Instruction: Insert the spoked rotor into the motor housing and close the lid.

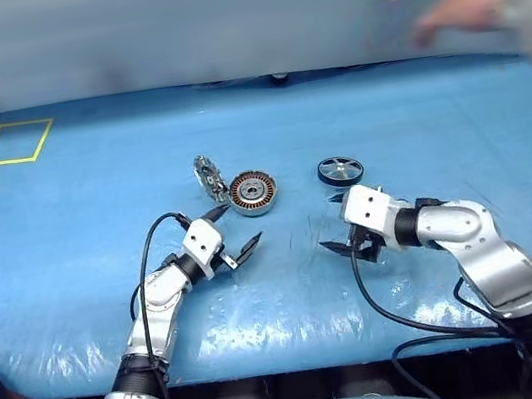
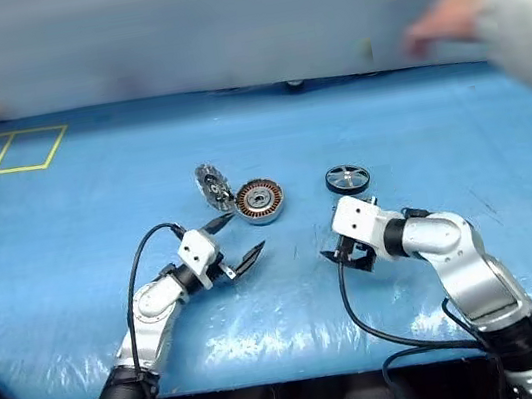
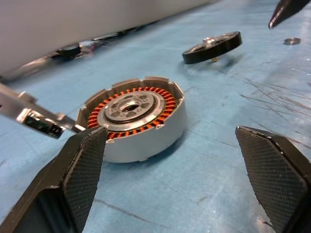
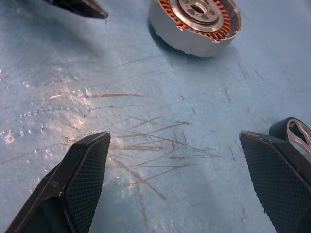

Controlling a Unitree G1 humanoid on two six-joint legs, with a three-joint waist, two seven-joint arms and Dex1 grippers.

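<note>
— On the blue worktop [image 1: 74,200], between our two arms and a little beyond them, we see the housing [image 1: 253,191] lying face up, copper windings ringing its silver hub. Its lid [image 1: 209,177] stands swung open at the housing's far-left edge, tilted up on its joint. The rotor [image 1: 340,169] lies flat to the housing's right, apart from it, just beyond our right tool [image 1: 344,225].

— And the tools?

— Both stand wide apart and empty. Our left tool [image 1: 234,233] points at the housing from just in front of it; the right hovers over bare, scratched worktop, with the rotor's black rim at the edge of its wrist view. A person's hand [image 1: 463,6] reaches in at the far right, well away from the parts.

— How will the rotor handle?

— We judge it light and rigid: a hard black ring with thin silvery spokes, likely smooth enough to slip. It lies low on the worktop, so we would take it across the outer rim, one finger on each side, and keep off the spokes, which look the weakest part. It may contain magnets that tug toward the windings near the housing, though nothing shown settles that.

— And the lid?

— Stiff metal, by its look, and hinged, so we would push it over from its free edge rather than grip it. The housing looks heavier, yet it could slide on the slick sheet; our left tool may need to steady its wall.
</note>
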